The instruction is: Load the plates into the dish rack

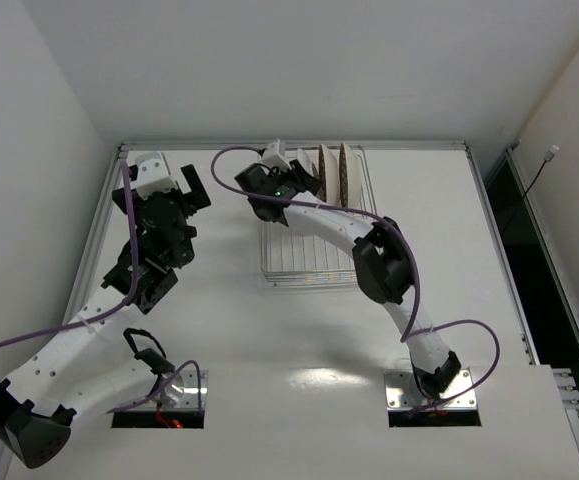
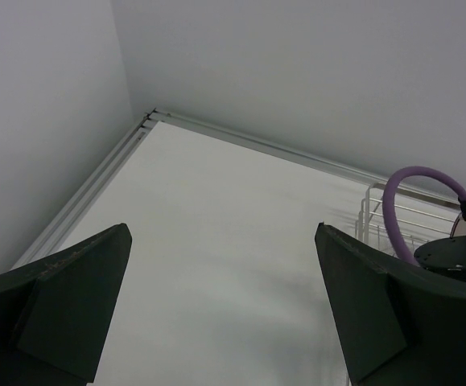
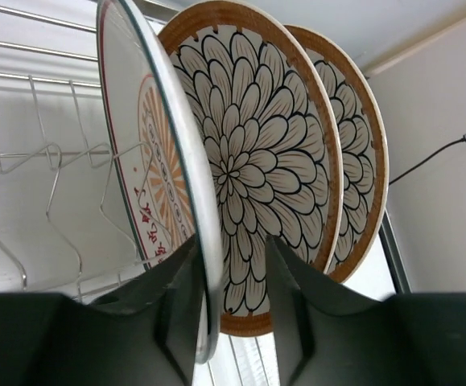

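Note:
The dish rack stands at the table's far middle, with three plates upright on edge in its far end. In the right wrist view the larger sunburst plate is on the left, with the two smaller plates behind it. My right gripper straddles the sunburst plate's rim. The left finger is against it and the right finger stands apart with a gap, so the jaws are open. My left gripper is open and empty above the bare far-left table, left of the rack.
Wire tines stand free left of the sunburst plate. The rack's corner and the right arm's purple cable show at the right of the left wrist view. Walls meet the table at its far-left corner.

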### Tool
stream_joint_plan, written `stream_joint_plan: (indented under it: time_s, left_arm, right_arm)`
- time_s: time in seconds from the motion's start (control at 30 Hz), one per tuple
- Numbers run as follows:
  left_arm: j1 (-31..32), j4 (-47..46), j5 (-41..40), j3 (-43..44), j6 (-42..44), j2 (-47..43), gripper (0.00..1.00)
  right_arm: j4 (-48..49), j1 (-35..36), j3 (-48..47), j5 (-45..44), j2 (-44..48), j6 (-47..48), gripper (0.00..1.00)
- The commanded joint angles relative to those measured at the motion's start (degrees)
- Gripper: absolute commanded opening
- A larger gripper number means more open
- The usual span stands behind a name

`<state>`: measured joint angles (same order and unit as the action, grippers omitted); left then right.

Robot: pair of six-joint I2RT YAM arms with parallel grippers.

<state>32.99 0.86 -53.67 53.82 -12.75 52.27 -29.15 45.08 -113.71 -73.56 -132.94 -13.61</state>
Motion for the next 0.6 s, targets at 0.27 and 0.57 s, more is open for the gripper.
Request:
stream_joint_plan:
  time_s: [0.27,0.57]
  left_arm:
    - [-0.21,-1.3,-1.0,1.11,-0.78,-1.12,0.99]
    - [-0.21,-1.3,-1.0,1.11,-0.78,-0.59,0.99]
  right_arm:
    - [-2.93,-3.16,-3.62,4.21,5.33,-6.17,0.37]
    - [-2.94,-5.35,-6.17,6.06,7.35,-6.7,0.38]
